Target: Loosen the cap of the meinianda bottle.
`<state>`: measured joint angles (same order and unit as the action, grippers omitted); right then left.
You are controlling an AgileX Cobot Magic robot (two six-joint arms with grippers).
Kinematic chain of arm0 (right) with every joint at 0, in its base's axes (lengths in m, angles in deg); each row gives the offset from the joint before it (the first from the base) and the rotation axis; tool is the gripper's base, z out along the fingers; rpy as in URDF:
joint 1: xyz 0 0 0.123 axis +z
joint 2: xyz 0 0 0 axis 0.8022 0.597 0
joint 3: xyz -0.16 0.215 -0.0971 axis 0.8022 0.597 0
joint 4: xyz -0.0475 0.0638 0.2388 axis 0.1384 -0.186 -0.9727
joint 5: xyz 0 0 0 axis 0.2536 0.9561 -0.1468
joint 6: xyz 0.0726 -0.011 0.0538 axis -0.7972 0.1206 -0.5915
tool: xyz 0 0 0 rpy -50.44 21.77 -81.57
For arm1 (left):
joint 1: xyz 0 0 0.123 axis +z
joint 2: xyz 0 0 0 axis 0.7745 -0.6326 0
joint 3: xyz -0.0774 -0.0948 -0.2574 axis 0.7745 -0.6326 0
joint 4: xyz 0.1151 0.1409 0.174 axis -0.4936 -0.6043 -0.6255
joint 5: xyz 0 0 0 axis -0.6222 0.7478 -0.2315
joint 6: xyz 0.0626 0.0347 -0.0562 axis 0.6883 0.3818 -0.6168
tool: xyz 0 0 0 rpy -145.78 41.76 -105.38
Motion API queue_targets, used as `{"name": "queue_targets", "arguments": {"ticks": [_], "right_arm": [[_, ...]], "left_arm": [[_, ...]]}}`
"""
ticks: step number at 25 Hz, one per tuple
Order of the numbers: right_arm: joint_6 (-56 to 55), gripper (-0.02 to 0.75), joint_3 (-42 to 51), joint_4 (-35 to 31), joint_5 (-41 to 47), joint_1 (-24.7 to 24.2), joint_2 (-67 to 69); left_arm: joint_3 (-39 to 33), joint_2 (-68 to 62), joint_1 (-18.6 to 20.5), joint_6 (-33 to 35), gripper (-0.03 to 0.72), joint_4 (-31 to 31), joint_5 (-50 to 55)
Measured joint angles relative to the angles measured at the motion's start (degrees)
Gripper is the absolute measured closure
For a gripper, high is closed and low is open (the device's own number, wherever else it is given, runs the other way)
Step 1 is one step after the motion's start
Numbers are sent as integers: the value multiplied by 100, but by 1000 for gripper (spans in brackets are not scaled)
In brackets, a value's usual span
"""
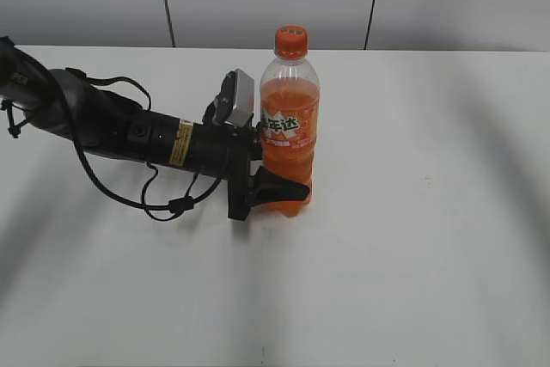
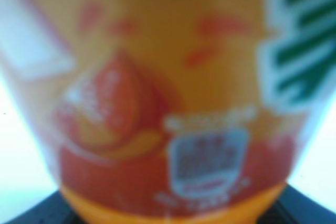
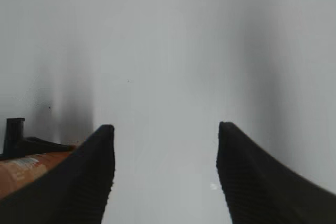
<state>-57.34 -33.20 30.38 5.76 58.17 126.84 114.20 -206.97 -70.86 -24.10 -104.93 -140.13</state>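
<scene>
Meinianda bottle (image 1: 290, 131), tall clear plastic with orange drink, is standing mid-tabletop (image 1: 430, 238), our left gripper (image 1: 279, 191) clamping its lower body; right gripper (image 3: 165, 177), jaws apart, is empty above bare table, away from the small orange ribbed cap (image 1: 291, 41).

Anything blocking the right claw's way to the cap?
Nothing visible does. The cap sits exposed on top of the meinianda bottle, with no object above or around it. The left claw holds the bottle low on its body, well below the cap. The right claw is open and empty over bare table.
</scene>
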Motion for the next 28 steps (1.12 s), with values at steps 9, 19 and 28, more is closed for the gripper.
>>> {"name": "queue_targets", "arguments": {"ticks": [9, 19, 28], "right_arm": [[-761, 276, -92, -362, 11, 714, 246], [-1743, 276, -609, -404, 27, 2409, 818], [-2069, 276, -987, -259, 22, 2980, 1281]], "left_arm": [[0, 0, 0, 0, 278, 5, 0], [0, 0, 0, 0, 278, 1, 0], [0, 0, 0, 0, 278, 0, 0]]}}
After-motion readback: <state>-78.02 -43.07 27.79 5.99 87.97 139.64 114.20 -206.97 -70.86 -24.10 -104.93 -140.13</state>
